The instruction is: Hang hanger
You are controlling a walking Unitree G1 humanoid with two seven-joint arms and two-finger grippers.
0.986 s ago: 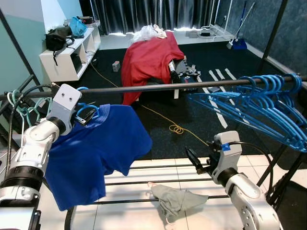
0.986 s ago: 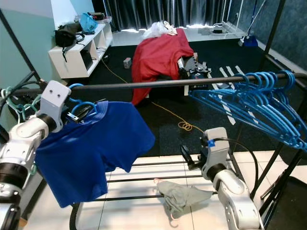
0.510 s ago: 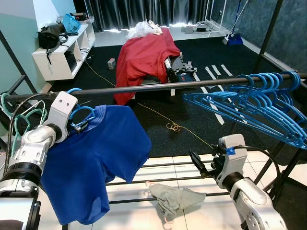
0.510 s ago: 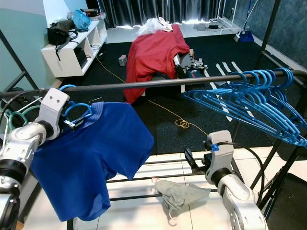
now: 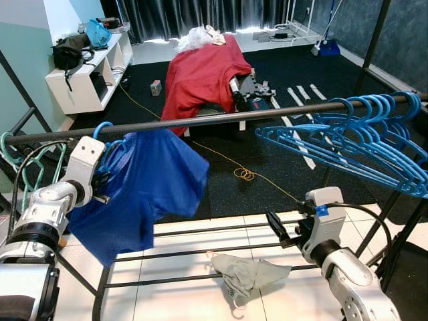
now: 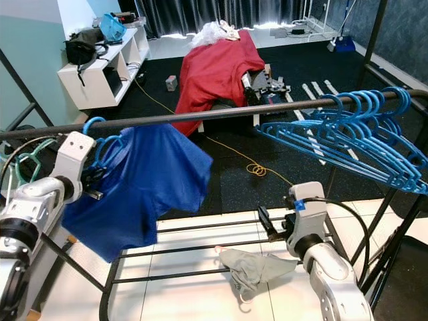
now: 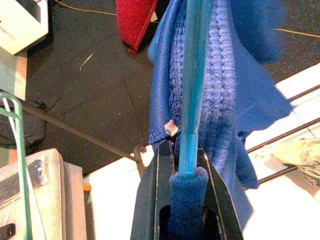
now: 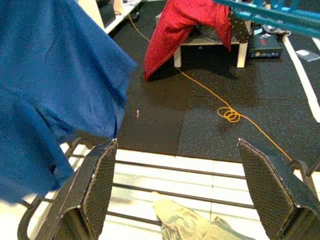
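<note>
A black speckled floor is bordered by white tiles in the foreground. Dark curtains are seen along the far wall, a white shelf unit by the pale teal wall on the left.

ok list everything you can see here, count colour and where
rail: one, black, running across in front of the robot
hanger: one, blue, hook over the rail at its left end, held by the left gripper
t-shirt: one, blue, draped on that hanger
empty hangers: a bunch, blue, on the rail's right end
green hangers: a few, far left
cloth: one, grey-green, on the white tiles under the rail
red cover: one, over furniture beyond the rail
cable: one, yellow, on the dark floor
shelf unit: one, white, by the left wall
left gripper: shut on the hanger
right gripper: open, low, above the tiles
</note>
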